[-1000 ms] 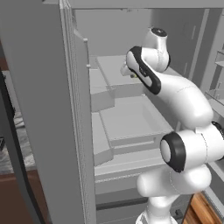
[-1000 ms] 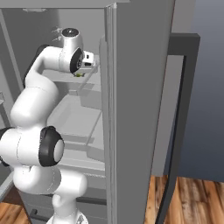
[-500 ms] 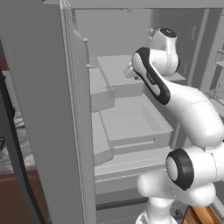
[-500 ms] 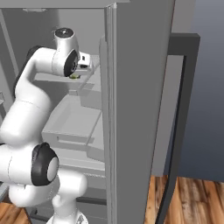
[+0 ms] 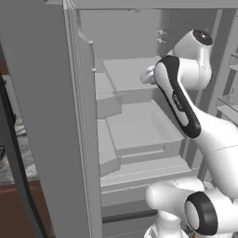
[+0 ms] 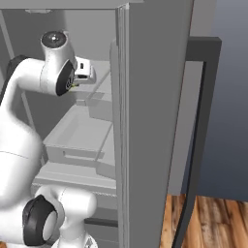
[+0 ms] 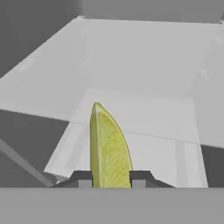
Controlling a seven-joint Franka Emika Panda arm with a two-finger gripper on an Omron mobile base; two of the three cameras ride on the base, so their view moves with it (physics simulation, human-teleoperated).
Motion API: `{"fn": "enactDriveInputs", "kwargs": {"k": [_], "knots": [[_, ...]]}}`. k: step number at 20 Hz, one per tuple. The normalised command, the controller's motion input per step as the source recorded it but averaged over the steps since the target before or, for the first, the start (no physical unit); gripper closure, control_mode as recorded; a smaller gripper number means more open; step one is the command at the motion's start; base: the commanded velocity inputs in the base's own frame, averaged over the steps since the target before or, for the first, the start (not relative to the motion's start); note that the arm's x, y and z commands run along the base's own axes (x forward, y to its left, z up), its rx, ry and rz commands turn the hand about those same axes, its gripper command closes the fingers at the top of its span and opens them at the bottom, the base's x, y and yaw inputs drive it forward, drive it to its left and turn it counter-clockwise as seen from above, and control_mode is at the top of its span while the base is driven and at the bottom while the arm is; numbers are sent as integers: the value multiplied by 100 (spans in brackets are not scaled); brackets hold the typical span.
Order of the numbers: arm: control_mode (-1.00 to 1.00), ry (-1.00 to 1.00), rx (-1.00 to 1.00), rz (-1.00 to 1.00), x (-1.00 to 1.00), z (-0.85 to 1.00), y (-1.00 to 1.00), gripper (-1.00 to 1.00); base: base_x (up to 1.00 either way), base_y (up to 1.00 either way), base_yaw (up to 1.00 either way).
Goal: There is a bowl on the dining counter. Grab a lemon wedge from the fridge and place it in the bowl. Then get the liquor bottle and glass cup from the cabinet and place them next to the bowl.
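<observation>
Fridge (image 5: pixel 56 116) stands open; its grey shelves and the drawer (image 5: pixel 139 130) below them hold nothing visible. The claw (image 7: pixel 111 177) is closed narrowly on a lemon wedge (image 7: pixel 108 148), peel edge up, one dark fingertip (image 7: pixel 83 177) at each flank, held in the air above a pale shelf (image 7: pixel 144 74) inside the fridge. In the right base view the claw (image 6: pixel 73 85) is mostly hidden behind the wrist, with only a yellow-green speck showing. The wedge's lower end is cut off.

Lemon wedge (image 7: pixel 108 148) — pulpy, matt flesh — over smooth, matt grey fridge shelf (image 7: pixel 131 65).
</observation>
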Motion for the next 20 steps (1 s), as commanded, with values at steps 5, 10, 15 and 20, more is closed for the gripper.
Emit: {"fn": "enactDriveInputs", "kwargs": {"k": [5, 10, 15, 20], "knots": [[-100, -5, 4, 0, -76, 43, 0, 100, 0, 0, 0], [-100, -1, 4, 0, -75, 31, 5, 100, 0, 0, 0], [-100, -1, 1, 0, -70, 11, 7, 100, 0, 0, 0], [-100, -9, 0, -1, -65, 6, 0, 100, 0, 0, 0]]}}
